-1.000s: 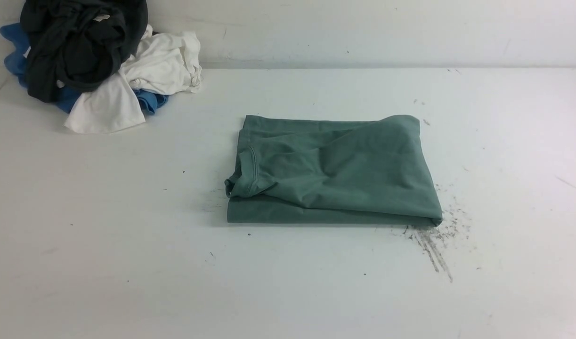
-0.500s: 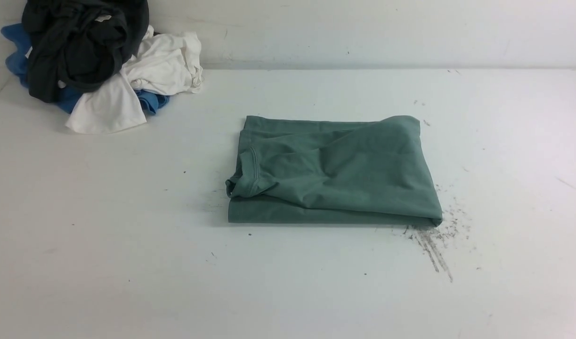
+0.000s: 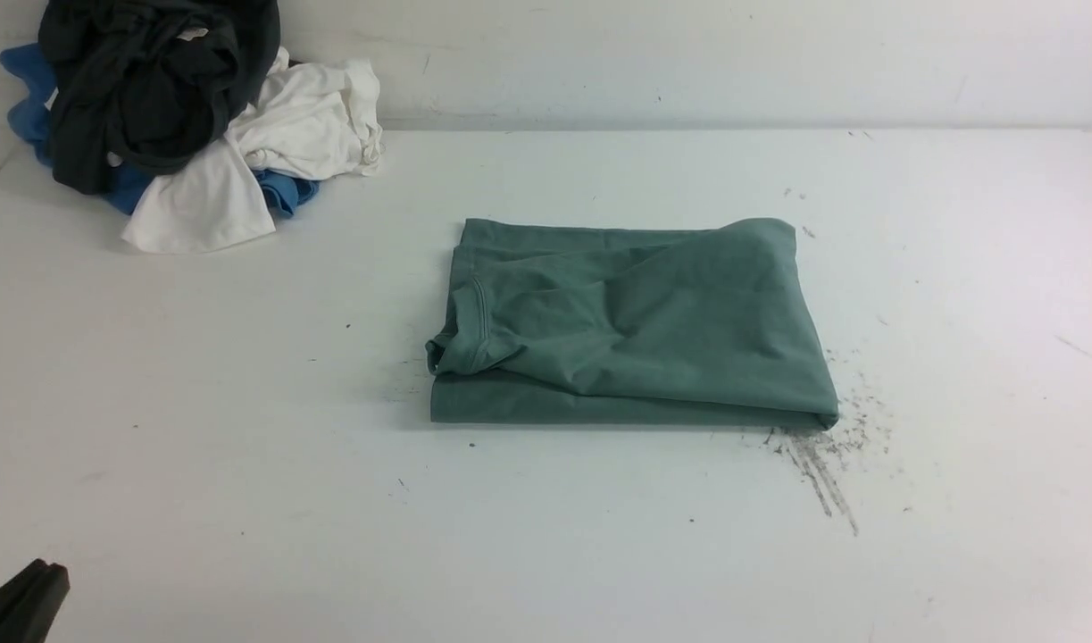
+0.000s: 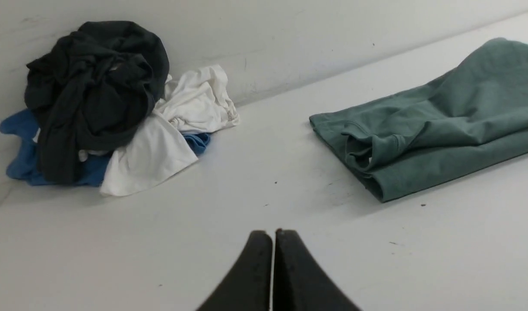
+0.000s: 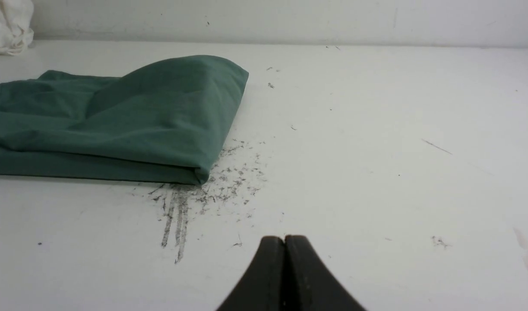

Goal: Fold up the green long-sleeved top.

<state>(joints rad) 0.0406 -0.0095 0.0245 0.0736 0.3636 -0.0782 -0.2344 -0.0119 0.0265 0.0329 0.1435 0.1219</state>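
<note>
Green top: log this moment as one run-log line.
green top: folded rectangle, flat on table | left end effector: shut, empty | right end effector: shut, empty | clothes pile: far left corner

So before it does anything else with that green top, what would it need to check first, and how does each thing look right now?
1. Green top folded into a compact rectangle: ok.
2. Folded layers neat: not ok, the upper layer is rumpled and the collar end bulges.
3. Left end effector empty and shut: ok.
4. Right end effector empty and shut: ok.
5. Both end effectors apart from the top: ok.
6. Pile of other clothes clear of the top: ok, it sits in the far left corner of the table.
</note>
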